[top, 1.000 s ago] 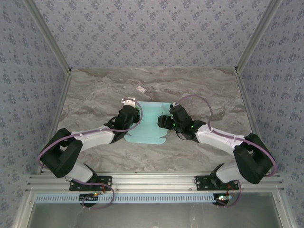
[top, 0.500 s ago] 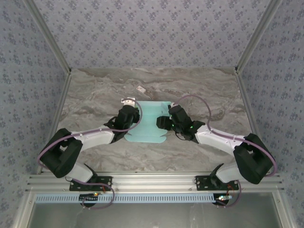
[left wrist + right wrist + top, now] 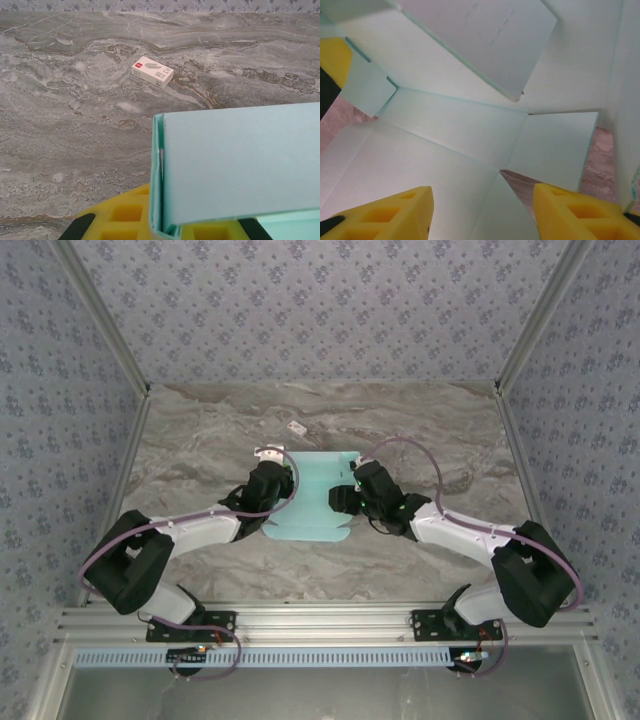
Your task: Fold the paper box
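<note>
- Creeping inward since a second ago, the right hand [image 3: 482, 206] now sits a touch nearer the middle of the pale blue, thin-card paper box [image 3: 310, 502]. The left arm has not budged, and the sheet lies where it lay.
- Mid-counter is where the paper box rests, on the grey marbled counter [image 3: 200, 440], right between the two hands. It is partly folded. The left wrist view has one panel raised over a crease at the left edge. The right wrist view looks down on creased panels, with flaps standing at angles.
- Over on the left, the left hand [image 3: 167, 227] is clamped tight on that left-edge fold, yellow fingers either side of the doubled card.
- On the right, the jaws stand well apart, yellow fingers [image 3: 385, 210] poised over the inner panels. Nothing looks pinched between them.
- Handling call: this card looks feather-light and springy, so any flap probably wants to relax back unless it is held down.
- It is likely to skate on the smooth counter too, so one hand should keep it anchored.
- Best grip is a flat pinch on a flap's edge, close to its crease. Squeezing hard near the slits risks a dent or a tear.
- Far off, a small white rectangular box [image 3: 152, 72] lies well apart from the action.
</note>
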Robot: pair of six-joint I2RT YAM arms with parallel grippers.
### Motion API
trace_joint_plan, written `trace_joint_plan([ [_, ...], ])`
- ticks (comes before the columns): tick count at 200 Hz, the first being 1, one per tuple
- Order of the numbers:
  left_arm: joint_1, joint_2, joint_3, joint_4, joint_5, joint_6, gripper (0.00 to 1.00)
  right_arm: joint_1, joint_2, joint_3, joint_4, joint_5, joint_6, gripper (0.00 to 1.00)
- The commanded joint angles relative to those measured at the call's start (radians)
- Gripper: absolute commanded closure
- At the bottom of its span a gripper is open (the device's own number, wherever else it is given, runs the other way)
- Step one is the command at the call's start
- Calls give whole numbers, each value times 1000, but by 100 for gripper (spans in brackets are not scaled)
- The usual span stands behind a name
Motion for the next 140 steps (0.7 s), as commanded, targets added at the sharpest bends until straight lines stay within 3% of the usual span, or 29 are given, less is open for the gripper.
trace_joint_plan([
  [1,-8,-18,1,9,30,4,99,-8,-20,51,7,29,-44,43],
  [63,-9,-18,0,9,26,3,99,-20,-30,77,-146,142,-22,44],
  [97,-8,-17,0,11,26,1,99,-28,-16,73,-180,131,-5,45],
  [140,-7,-20,-3,9,27,1,99,-35,-9,62,-98,68,-8,44],
])
